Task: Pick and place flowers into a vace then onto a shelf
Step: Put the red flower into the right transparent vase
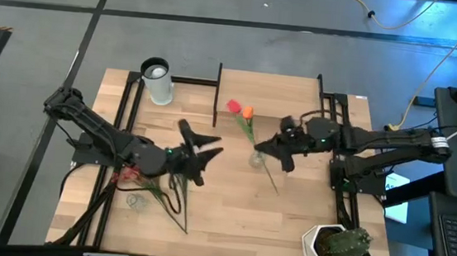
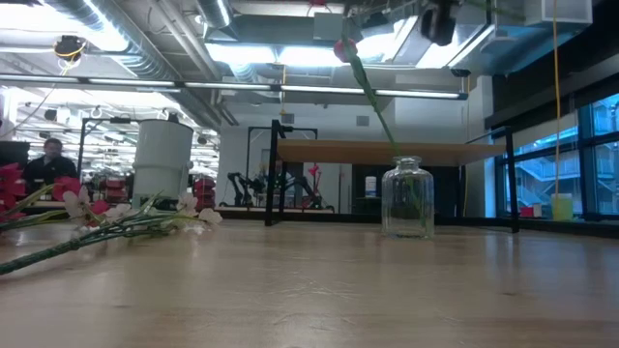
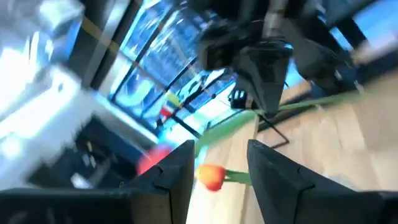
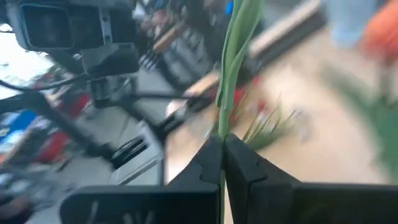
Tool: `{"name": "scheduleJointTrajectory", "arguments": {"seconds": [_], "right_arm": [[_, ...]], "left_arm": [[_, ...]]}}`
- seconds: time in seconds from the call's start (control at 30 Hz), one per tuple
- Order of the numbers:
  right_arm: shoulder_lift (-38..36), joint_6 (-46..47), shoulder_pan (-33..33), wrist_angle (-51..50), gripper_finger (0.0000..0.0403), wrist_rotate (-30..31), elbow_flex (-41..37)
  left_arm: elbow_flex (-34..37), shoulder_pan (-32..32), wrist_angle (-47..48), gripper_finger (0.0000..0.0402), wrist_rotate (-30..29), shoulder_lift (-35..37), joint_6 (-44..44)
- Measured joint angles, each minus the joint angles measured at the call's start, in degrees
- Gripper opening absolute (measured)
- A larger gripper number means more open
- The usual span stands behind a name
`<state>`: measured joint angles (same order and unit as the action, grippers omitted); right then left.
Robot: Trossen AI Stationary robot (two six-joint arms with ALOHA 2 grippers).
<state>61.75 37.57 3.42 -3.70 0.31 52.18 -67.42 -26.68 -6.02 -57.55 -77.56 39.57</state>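
A red (image 1: 234, 106) tulip is up in the air on a long green stem that slants down past the clear glass vase (image 1: 256, 158); an orange tulip stands in the vase. In the low view a stem (image 2: 370, 97) runs into the mouth of the vase (image 2: 407, 198), which stands on the table. My right gripper (image 1: 265, 150) is over the vase, shut on a stem. My left gripper (image 1: 202, 141) hovers open to the vase's left, touching nothing; its wrist view shows the orange tulip (image 3: 211, 176) beyond its fingers. More flowers (image 1: 153, 188) lie flat on the table near the left arm. The shelf (image 1: 269, 90) stands at the far edge. My right gripper (image 4: 222, 146) pinches a green tulip stem (image 4: 222, 127) between its two fingers, partway along the stem. The fingers come level from the table's right and lie across the stem. The stem is lifted and slanted, bloom toward the far edge; this is not the stem that enters the vase.
A white cylinder (image 1: 158, 80) stands at the far left of the table, beside the shelf. A green cactus in a white pot (image 1: 336, 245) sits at the near right corner. Black frame rails (image 1: 126, 111) run along both table sides. Bare wood (image 1: 229, 219) lies in front of the vase.
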Motion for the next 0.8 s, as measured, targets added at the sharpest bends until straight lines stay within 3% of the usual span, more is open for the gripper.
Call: {"name": "scheduleJointTrajectory", "arguments": {"seconds": [0.13, 0.33, 0.6, 0.8], "right_arm": [[-4.4, -9.9, 1.4, -0.3, 0.0004, 12.9, 0.0], [-6.5, -24.0, 6.8, 5.0, 0.0004, 30.5, 0.0], [-6.9, -30.3, 7.5, 11.2, 0.0003, 35.2, -3.8], [-9.5, -35.0, 7.6, 37.8, 0.0002, 35.2, -18.9]], "left_arm": [[0.0, -0.3, 2.4, 0.0138, -0.9, 3.0, -13.1], [0.0, -0.3, 6.8, 0.0134, 7.3, 4.9, -23.3], [0.0, 0.7, 10.4, 0.0132, 7.8, 4.6, -25.7], [0.0, 2.0, 14.4, 0.0133, 8.3, 4.6, -29.5]]}}
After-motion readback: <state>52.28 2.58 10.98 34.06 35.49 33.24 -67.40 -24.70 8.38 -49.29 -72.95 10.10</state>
